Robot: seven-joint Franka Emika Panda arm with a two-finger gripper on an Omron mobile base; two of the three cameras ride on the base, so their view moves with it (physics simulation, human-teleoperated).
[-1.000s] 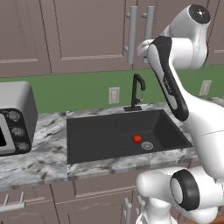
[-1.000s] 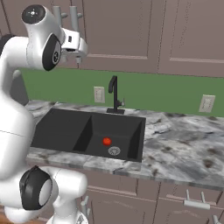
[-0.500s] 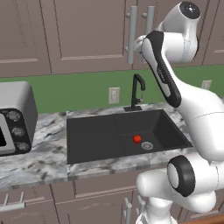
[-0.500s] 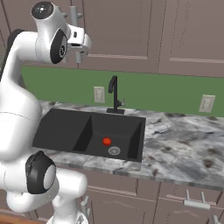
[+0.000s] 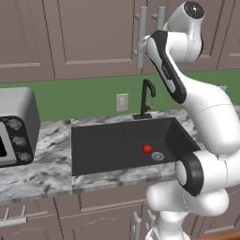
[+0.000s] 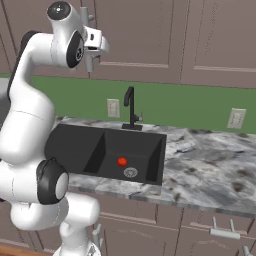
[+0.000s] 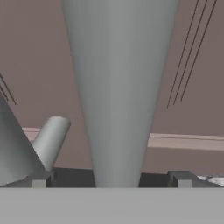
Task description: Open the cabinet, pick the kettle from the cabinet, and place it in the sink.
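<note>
The cabinet (image 5: 89,33) is closed, both mauve-brown doors (image 6: 145,30) flush, so the kettle is hidden. My gripper (image 7: 111,178) is raised to the doors' meeting edge and stands open around one grey bar handle (image 7: 116,87), a gap on each side of the bar. The other bar handle (image 7: 13,148) runs past at the lower left. From the right base view the hand (image 6: 96,41) sits against the handles. In the left base view my forearm covers it beside a handle (image 5: 142,33). The dark sink (image 5: 108,145) (image 6: 80,150) lies below.
A small red ball (image 5: 146,148) (image 6: 122,161) rests by the drain. The black faucet (image 5: 146,96) (image 6: 130,105) rises behind the basin. A grey toaster oven (image 5: 14,126) stands on the counter at left. Wall outlets (image 5: 122,101) (image 6: 236,118) sit on the green backsplash.
The arm has stretched upward and the hand has moved in toward the cabinet's bar handles. The doors, ball and sink are unchanged.
</note>
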